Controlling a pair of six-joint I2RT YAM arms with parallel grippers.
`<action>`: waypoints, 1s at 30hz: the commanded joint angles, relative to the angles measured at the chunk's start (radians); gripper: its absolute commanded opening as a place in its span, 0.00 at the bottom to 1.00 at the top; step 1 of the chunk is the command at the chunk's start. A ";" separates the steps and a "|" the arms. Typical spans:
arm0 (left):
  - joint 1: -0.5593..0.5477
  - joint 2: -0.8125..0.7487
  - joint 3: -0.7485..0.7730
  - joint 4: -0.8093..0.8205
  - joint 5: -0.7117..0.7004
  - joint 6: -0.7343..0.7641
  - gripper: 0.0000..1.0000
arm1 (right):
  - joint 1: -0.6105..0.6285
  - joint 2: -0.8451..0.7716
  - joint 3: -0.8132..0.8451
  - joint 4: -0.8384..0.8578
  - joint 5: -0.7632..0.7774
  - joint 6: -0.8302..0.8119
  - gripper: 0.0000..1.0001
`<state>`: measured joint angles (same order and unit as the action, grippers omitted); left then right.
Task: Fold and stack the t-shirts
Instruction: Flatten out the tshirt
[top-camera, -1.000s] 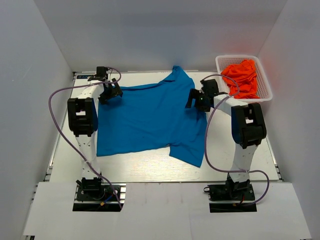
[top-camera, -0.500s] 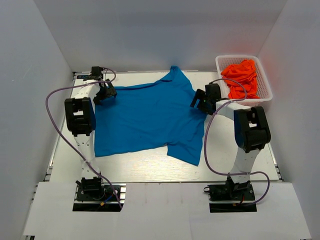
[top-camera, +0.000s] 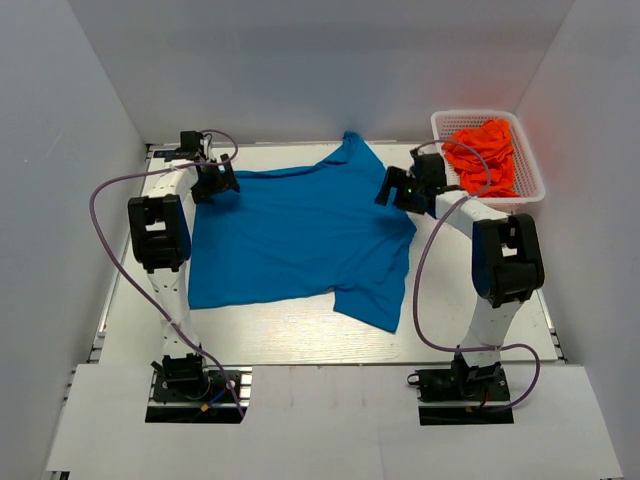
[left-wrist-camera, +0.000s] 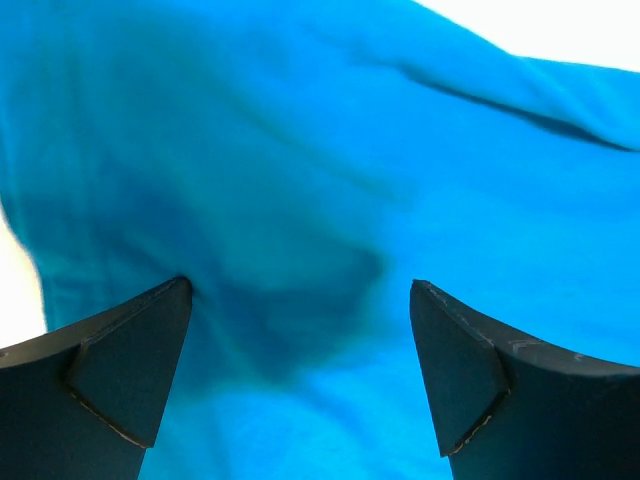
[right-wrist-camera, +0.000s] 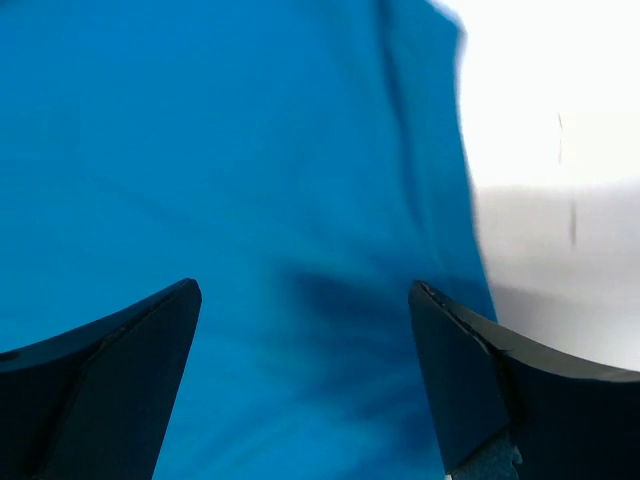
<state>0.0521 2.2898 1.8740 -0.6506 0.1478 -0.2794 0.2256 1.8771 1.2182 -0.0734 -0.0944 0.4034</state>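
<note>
A bright blue t-shirt lies spread on the white table, one sleeve pointing to the far edge and a corner hanging toward the near right. My left gripper is open over the shirt's far left corner; blue cloth fills the space between its fingers. My right gripper is open over the shirt's far right edge, blue cloth under it with bare table at the right. Orange-red t-shirts are heaped in the basket.
A white mesh basket stands at the far right corner of the table. Grey walls close in the left, back and right. Purple cables loop beside both arms.
The right gripper has shifted slightly toward the far edge over the shirt's top right corner. The shirt's left and right edges look essentially unchanged.
</note>
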 joint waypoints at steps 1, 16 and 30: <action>-0.006 -0.075 0.056 0.046 0.046 0.025 1.00 | 0.014 -0.023 0.118 0.026 -0.082 -0.090 0.90; 0.014 0.180 0.332 0.052 -0.016 -0.040 1.00 | 0.034 0.476 0.725 -0.140 -0.070 -0.077 0.90; 0.014 0.367 0.453 0.152 0.079 -0.089 1.00 | -0.015 0.672 0.918 -0.347 0.308 0.117 0.90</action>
<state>0.0635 2.5954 2.3089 -0.5114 0.1528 -0.3260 0.2420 2.4775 2.0869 -0.3328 0.1677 0.4919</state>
